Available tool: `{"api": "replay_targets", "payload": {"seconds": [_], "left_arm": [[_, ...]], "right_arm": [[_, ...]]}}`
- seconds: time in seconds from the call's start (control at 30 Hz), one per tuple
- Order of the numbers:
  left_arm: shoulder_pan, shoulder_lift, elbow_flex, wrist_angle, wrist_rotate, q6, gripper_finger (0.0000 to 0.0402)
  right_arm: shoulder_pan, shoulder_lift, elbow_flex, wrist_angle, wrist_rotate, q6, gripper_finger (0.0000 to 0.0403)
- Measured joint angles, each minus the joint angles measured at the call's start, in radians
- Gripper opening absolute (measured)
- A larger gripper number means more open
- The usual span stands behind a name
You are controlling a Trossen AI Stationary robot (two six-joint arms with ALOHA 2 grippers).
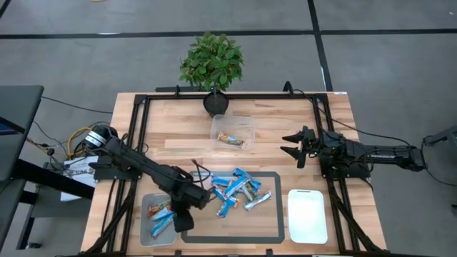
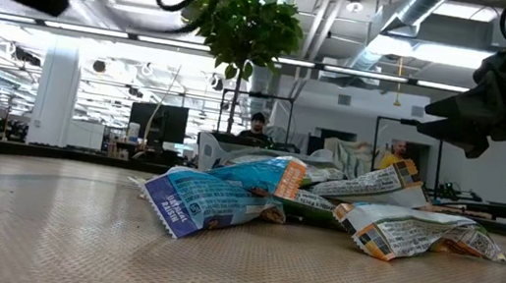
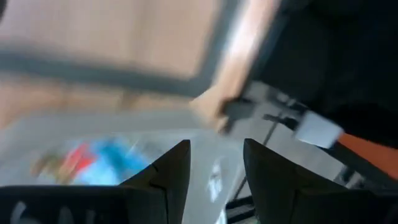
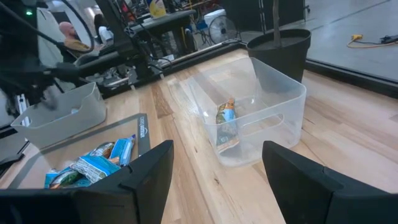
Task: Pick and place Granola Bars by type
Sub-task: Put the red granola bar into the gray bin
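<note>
Left gripper (image 1: 184, 220) hangs over the near-left bin (image 1: 145, 238), jaws spread and empty; I see blue and red wrappers (image 3: 99, 163) in the bin beside them. Main pile of Granola Bars (image 1: 239, 191) lies on the grey mat (image 1: 268, 225) mid-worktop, apart from both jaws. Right gripper (image 1: 293, 145) waits at the right side, jaws wide open, facing the clear bin (image 4: 283, 93) holding one bar (image 4: 226, 118).
</note>
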Motion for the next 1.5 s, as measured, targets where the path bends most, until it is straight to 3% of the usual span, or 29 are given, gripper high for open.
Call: {"api": "replay_targets", "payload": {"seconds": [0.1, 0.2, 0.4, 0.5, 0.57, 0.77, 1.13, 1.5], "left_arm": [[0.007, 0.000, 0.000, 0.157, -0.010, 0.095, 0.0141], [0.021, 0.004, 0.000, 0.308, -0.106, 0.231, 0.0142], [0.062, 0.005, 0.000, 0.433, -0.492, 0.449, 0.0142], [0.097, 0.025, 0.000, 0.464, -0.680, 0.432, 0.0142], [0.120, 0.054, 0.000, 0.491, -0.740, 0.380, 0.0142], [0.176, 0.151, 0.000, 0.635, -0.642, 0.372, 0.0142], [0.232, 0.216, 0.001, 0.618, -0.701, 0.369, 0.0149], [0.233, 0.221, 0.001, 0.578, -0.673, 0.368, 0.0233]], "right_arm": [[0.000, 0.000, 0.000, 0.000, 0.000, 0.000, 0.0240], [0.000, 0.000, 0.000, 0.000, 0.000, 0.000, 0.0240], [0.000, 0.000, 0.000, 0.000, 0.000, 0.000, 0.0240], [0.000, 0.000, 0.000, 0.000, 0.000, 0.000, 0.0240], [0.000, 0.000, 0.000, 0.000, 0.000, 0.000, 0.0240], [0.000, 0.000, 0.000, -0.001, 0.000, 0.000, 0.0240], [0.000, 0.000, 0.000, -0.002, 0.000, 0.000, 0.0240], [0.000, 0.000, 0.000, 0.000, 0.000, 0.000, 0.0240]]}}
